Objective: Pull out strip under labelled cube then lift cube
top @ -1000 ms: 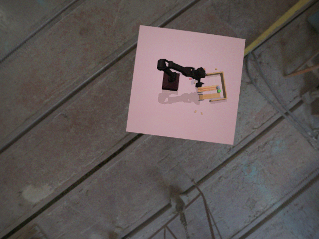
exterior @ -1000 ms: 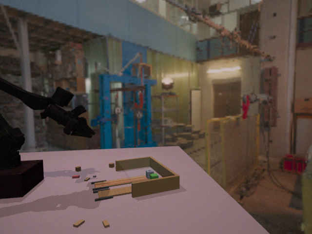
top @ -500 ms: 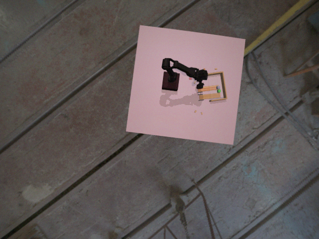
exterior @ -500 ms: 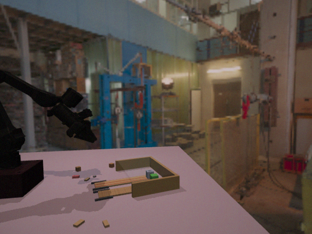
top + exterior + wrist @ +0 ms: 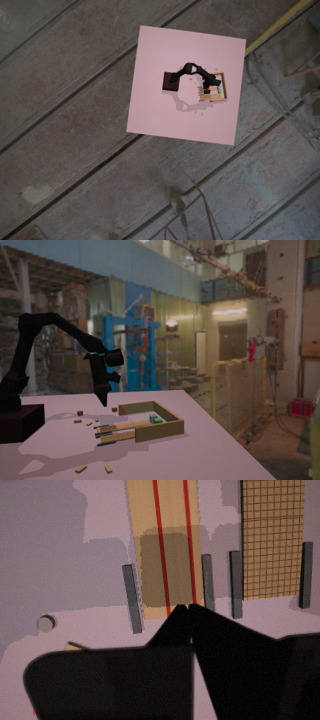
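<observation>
The labelled cube, pale grey-blue [image 5: 218, 87] [image 5: 153, 417], sits on the far end of the red-striped strip [image 5: 214, 89] [image 5: 124, 426] [image 5: 174, 510]. Its letter cannot be read in these views. A green cube [image 5: 219, 91] [image 5: 157, 420] stands close beside it. A grid-patterned strip [image 5: 210, 96] [image 5: 117, 437] [image 5: 273, 540] lies parallel to the striped one. My gripper [image 5: 104, 405] [image 5: 186, 613] is shut and empty, pointing down, well above the table. In the wrist view its tips overlap the near end of the striped strip, toward its right edge; the cubes are out of that view.
A low wooden wall [image 5: 225, 85] [image 5: 160, 430] surrounds the cubes and is open toward the arm. Dark rails [image 5: 132, 599] flank the strips' near ends. A red block [image 5: 191, 79] [image 5: 77, 421], a small grey disc [image 5: 46, 623] and several tan pieces [image 5: 80, 468] lie outside it.
</observation>
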### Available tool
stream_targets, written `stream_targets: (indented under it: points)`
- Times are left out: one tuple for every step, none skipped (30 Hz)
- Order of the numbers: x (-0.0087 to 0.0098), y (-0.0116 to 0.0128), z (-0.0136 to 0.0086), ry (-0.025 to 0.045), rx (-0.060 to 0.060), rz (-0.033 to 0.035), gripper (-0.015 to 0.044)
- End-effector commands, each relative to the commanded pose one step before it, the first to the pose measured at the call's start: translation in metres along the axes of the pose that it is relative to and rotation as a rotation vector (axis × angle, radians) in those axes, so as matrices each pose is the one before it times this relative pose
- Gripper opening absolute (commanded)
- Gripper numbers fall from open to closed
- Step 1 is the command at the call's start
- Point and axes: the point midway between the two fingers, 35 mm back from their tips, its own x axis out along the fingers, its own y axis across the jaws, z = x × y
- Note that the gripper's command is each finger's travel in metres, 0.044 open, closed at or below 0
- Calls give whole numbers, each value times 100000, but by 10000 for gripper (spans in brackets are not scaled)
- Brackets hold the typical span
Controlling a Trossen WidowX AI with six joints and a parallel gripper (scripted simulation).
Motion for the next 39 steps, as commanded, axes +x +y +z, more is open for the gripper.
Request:
stream_targets:
  points:
    - [1870, -423, -607, 12686, -4307, 4004, 0]
    - [104, -8, -48, 662, -227, 254, 0]
    - [0, 0, 0, 0, 0, 0, 0]
    - [0, 0, 0, 0, 0, 0, 0]
    - [27, -1, 3, 0, 0, 0, 0]
    - [82, -3, 8, 0, 0, 0, 0]
    - [110, -4, 10, 0, 0, 0, 0]
    - [159, -5, 14, -1, 0, 0, 0]
    - [166, -5, 14, -1, 0, 0, 0]
    - [166, -5, 13, -1, 0, 0, 0]
    - [166, -5, 12, 0, 0, 0, 0]
    - [166, -4, 11, 0, 0, 0, 0]
    - [166, -4, 10, 0, 0, 0, 0]
    - [166, -4, 10, 0, 0, 0, 0]
    - [166, -3, 9, 0, 0, 0, 0]
    - [166, -3, 8, 0, 0, 0, 0]
    - [166, -3, 7, 0, 0, 0, 0]
    - [166, -3, 6, 0, 0, 0, 0]
    - [166, -2, 6, 0, 0, 0, 0]
    - [166, -2, 5, 0, 0, 0, 0]
    - [165, -2, 4, 0, 0, 0, 0]
    - [165, -1, 3, 0, 0, 0, 0]
    - [165, -1, 3, 1, 0, 0, 0]
    - [165, -1, 2, 1, 0, 0, 0]
    - [165, 0, 1, 1, 0, 0, 0]
    - [165, 0, 1, 1, 0, 0, 0]
    - [164, 0, 1, 1, 0, 0, 0]
    - [164, 1, 0, 1, 0, 0, 0]
    - [164, 1, 0, 1, 0, 0, 0]
    - [164, 2, -1, 1, 0, 0, 0]
    - [164, 2, -1, 1, 0, 0, 0]
    - [164, 2, -2, 1, 0, 0, 0]
    - [163, 3, -1, 1, 0, 1, 0]
    - [163, 3, -2, 1, 0, 1, 0]
    - [163, 4, -2, 1, 0, 1, 0]
    - [163, 4, -3, 1, 0, 1, 0]
    - [163, 5, -2, 1, 0, 1, 0]
    - [163, 5, -3, 1, 0, 1, 0]
    - [162, 6, -2, 1, 0, 1, 0]
